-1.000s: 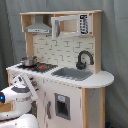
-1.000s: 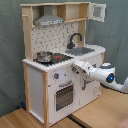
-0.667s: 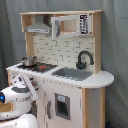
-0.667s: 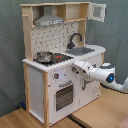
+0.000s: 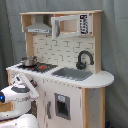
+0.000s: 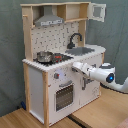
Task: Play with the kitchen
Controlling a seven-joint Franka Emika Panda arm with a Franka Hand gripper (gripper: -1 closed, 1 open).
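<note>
surface: wooden floor | on it: 1 toy kitchen, upright

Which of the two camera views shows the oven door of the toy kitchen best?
The second exterior view shows it best: the oven door faces that camera, with its dark window fully visible below the stovetop. In the first exterior view the kitchen is seen from the other side, and the robot arm partly covers that lower front, so the door cannot be made out.

No text, label, brand, number or sign is showing legibly anywhere on the kitchen or around it in both exterior views.
</note>
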